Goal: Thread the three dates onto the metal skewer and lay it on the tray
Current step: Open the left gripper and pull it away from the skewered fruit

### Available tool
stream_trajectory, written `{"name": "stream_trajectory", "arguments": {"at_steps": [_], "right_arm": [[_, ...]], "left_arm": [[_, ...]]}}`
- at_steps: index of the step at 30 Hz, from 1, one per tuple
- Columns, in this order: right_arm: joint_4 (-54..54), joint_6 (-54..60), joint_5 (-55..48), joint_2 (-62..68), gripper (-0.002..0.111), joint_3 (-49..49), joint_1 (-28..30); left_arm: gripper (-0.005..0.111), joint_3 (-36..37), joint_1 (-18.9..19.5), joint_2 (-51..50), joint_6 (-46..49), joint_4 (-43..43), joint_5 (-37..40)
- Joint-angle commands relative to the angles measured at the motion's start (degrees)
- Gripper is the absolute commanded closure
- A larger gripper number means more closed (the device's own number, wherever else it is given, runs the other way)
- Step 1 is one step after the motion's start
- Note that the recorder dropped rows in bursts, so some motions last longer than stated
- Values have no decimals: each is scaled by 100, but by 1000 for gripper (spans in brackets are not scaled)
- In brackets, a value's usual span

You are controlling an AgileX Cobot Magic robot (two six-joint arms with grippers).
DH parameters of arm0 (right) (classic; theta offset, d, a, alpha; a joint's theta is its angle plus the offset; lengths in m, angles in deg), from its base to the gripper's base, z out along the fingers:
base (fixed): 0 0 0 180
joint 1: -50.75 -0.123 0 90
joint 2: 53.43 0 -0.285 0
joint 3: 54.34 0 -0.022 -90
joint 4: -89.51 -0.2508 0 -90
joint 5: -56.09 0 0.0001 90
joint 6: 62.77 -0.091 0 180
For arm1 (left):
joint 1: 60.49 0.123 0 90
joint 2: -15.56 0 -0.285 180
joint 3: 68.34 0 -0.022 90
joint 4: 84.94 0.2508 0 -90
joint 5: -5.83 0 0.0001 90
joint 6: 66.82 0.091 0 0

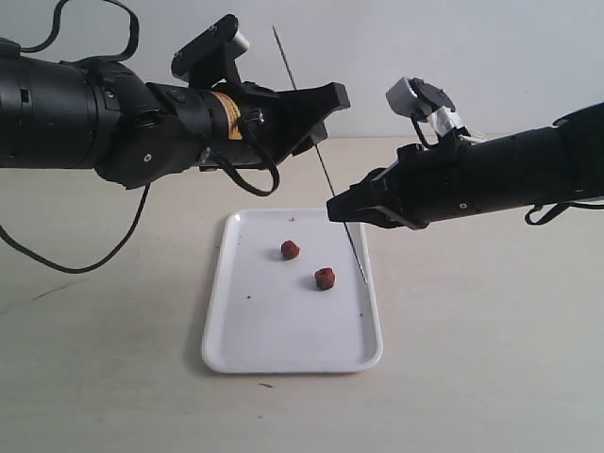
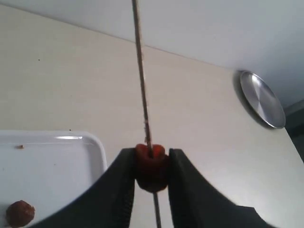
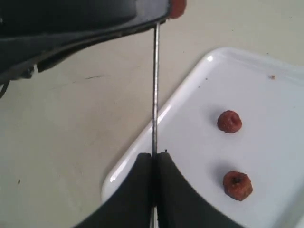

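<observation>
Gripping one wrinkled reddish-brown date point(image 2: 150, 167), already pierced, the left pincer point(image 1: 323, 118) sat high on the thin grey metal skewer point(image 3: 155, 90); the right pincer point(image 3: 153, 164) clamped that steep rod lower down. Two loose dates point(image 1: 291, 249) point(image 1: 325, 278) lay beneath on the white rectangular tray point(image 1: 283, 351), nearer the right arm.

— Any words, labels, brands or numbers to read?
— None. Nothing legible on the tray point(image 1: 283, 330), nothing on the table point(image 1: 491, 377). Only tiny specks point(image 2: 20, 147) on the tray, no lettering.
</observation>
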Motion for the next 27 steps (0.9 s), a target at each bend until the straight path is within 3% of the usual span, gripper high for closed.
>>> {"name": "stream_trajectory", "arguments": {"at_steps": [1,5,14,19,25,27], "right_arm": [[-42,43,-60,-26,108,-84,23],[-42,43,17,-26,108,-84,23],[-42,-13,270,-26,108,-84,23],[-42,-113,448,-26,108,-84,23],[-6,-121,489,-26,108,-84,23],[7,-121,478,-26,108,-84,23]], "left_arm": [[72,2,-24,-3,50,331,79],[47,2,-24,-3,50,331,79],[46,2,3,78,50,331,353],[46,2,12,529,629,543,1519],[46,2,16,947,1784,1408,4141],[46,-56,119,935,2252,1409,4495]]}}
